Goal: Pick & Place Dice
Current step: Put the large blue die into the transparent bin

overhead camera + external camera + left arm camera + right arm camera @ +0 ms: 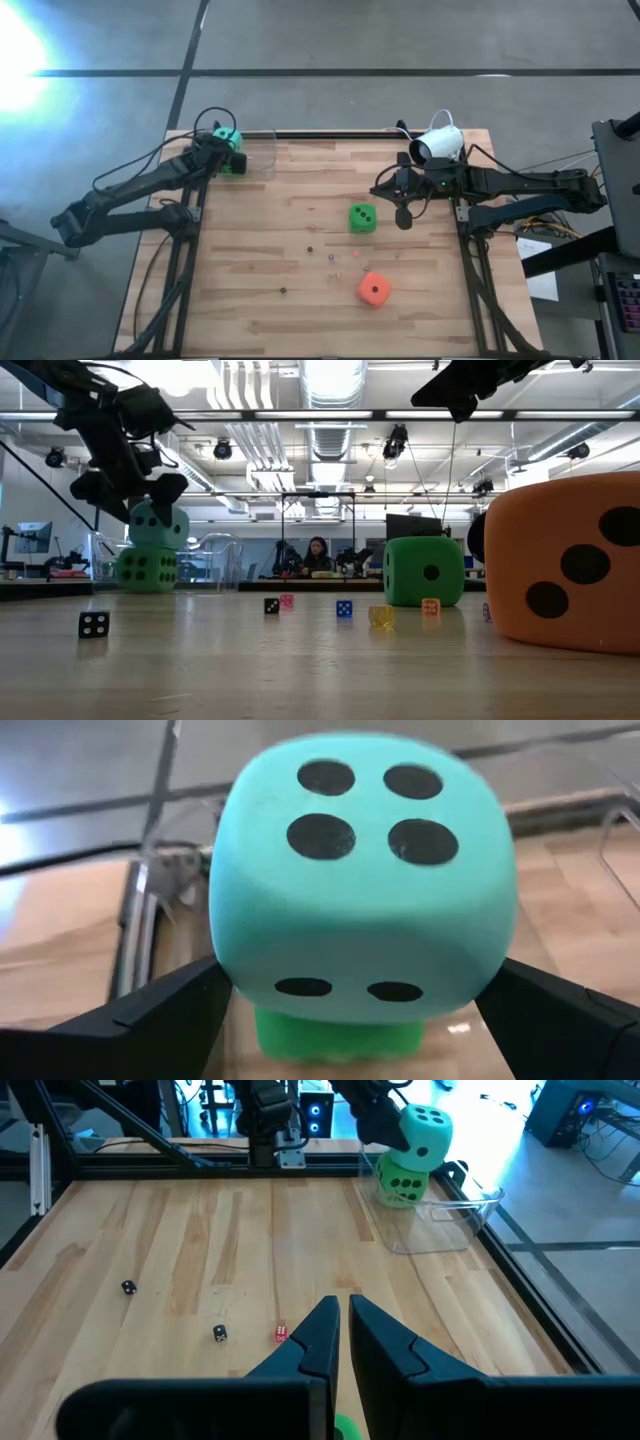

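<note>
A pale wooden table (250, 260) with a black metal frame stands on a grey concrete floor (400, 40). A clear plastic tray (440, 1220) sits at one far corner of it. Tiny dice are scattered across the boards: a black one (93, 624), a blue one (343, 609), a yellow one (381, 617). A white camera (437, 145) is mounted at the far edge. Beyond the table, a person (317, 556) sits among desks and monitors.

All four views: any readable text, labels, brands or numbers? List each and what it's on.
No readable words, labels, brands or numerals in any view.
Teal die: pips only, four on one face, two on another.
Orange-red die: pips only.
Green die on the table: pips only.
Small dice: pips too small to count.
Room monitors: too blurred to read.
</note>
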